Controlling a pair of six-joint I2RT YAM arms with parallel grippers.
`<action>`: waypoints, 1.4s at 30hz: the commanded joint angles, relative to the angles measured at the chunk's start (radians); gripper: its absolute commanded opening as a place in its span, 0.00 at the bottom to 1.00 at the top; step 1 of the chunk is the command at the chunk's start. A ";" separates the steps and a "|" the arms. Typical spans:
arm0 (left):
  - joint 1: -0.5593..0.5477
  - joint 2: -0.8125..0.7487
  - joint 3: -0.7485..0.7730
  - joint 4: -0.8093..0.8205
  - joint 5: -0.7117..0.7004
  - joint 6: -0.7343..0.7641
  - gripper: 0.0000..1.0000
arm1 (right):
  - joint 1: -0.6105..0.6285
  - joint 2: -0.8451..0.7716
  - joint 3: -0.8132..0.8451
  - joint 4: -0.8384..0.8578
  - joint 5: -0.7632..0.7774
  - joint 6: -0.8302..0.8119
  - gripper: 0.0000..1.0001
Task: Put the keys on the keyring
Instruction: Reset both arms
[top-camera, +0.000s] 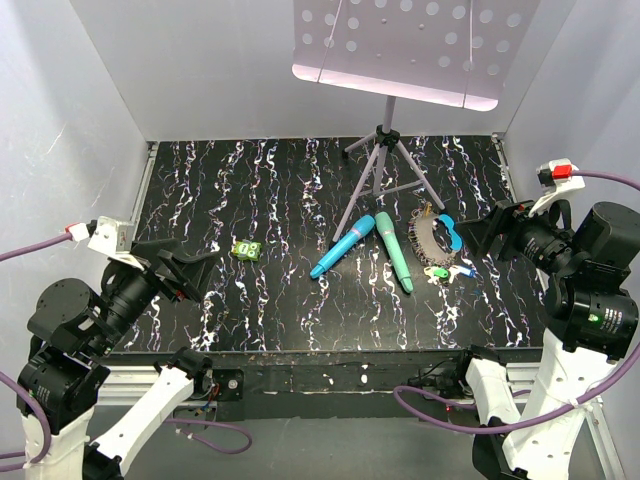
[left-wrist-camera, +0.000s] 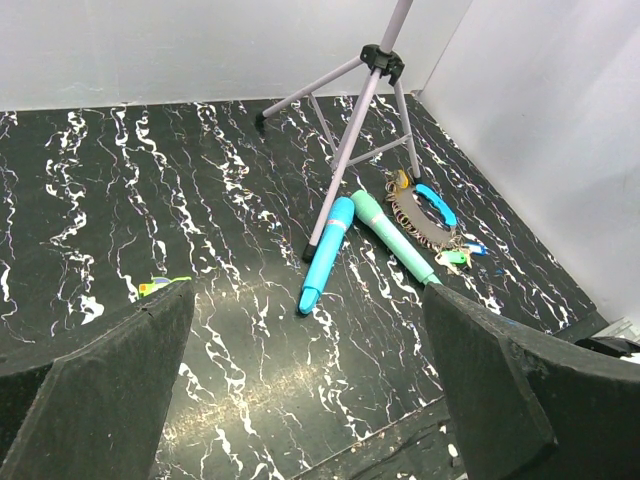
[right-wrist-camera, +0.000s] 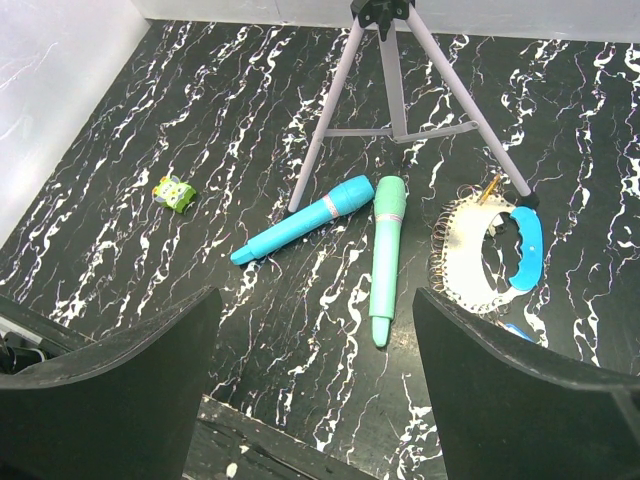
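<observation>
Jaws of the left gripper (top-camera: 193, 275) stand wide, holding nothing. Mid-table lie a green toy (top-camera: 246, 249), a cyan stick (top-camera: 343, 246) and a mint stick (top-camera: 394, 250). Next, the keyring (top-camera: 430, 240) (blue section rightmost) lies flat, the keys (top-camera: 450, 271) bunched at its near end. The right gripper (top-camera: 476, 238) hovers high above the table, spread wide, empty.

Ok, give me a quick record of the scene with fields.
keyring: flat on table, right side
keys: clustered at its near end; attached or not, unclear
green stick: just left of keyring
blue stick: left of green stick
left gripper: open, empty, far from keys
right gripper: open, empty, high above the table
</observation>
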 joint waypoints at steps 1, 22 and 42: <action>0.005 -0.006 -0.009 0.010 -0.009 0.000 0.98 | -0.004 -0.011 0.003 0.039 -0.014 0.013 0.86; 0.005 -0.009 -0.017 0.011 -0.008 -0.004 0.98 | -0.008 -0.014 -0.014 0.042 -0.017 0.019 0.86; 0.005 -0.008 -0.031 0.019 -0.006 -0.008 0.98 | -0.010 -0.017 -0.026 0.046 -0.017 0.025 0.86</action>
